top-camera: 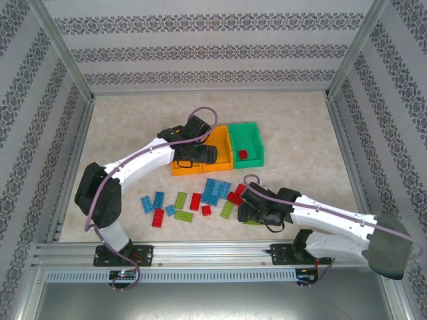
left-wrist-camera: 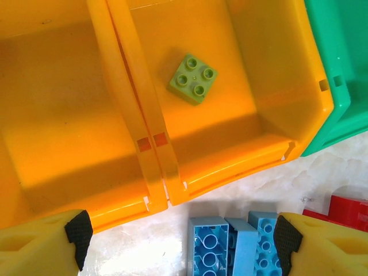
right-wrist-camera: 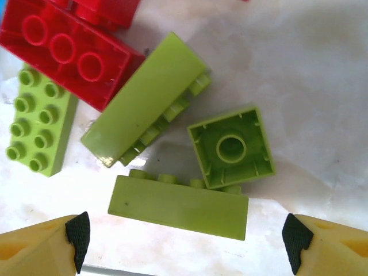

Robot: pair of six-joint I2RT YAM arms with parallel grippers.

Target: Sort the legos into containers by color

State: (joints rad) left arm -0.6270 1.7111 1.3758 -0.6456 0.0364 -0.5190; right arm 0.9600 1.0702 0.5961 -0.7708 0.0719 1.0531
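- The right tool (right-wrist-camera: 187, 244) hangs with its fingers spread wide and nothing between them. It is over a cluster of lime green bricks on the table (top-camera: 133, 127), close to the near edge and a little right of the middle.
- The nearest piece is a long lime brick (right-wrist-camera: 178, 204) lying on its side directly below the gap. Its long axis runs from one finger (right-wrist-camera: 77, 236) toward the other, so the fingers would close on its short ends. It looks to fit between them with room on both sides.
- Touching its far side is a square lime brick (right-wrist-camera: 231, 148), upside down. Beyond that a second long lime brick (right-wrist-camera: 144, 106) lies slantwise, next to a red brick (right-wrist-camera: 66, 54).
- The crowding matters, I judge: a straight drop risks nudging the square brick, and turning the wrist to grip across the narrow width may be cleaner.
- The left tool (left-wrist-camera: 183, 241) is also spread and empty. It sits over the near rim of the two orange bins, with blue bricks (left-wrist-camera: 230, 244) just below it on the table.
- The middle orange bin (left-wrist-camera: 259, 75) holds one lime brick (left-wrist-camera: 193, 79), and the green bin (top-camera: 257, 130) holds a red one (top-camera: 243, 155). So the lime pieces likely belong in the middle bin, which lies toward the far edge and left of the right tool.
- The right arm is plainly nearer the lime cluster.
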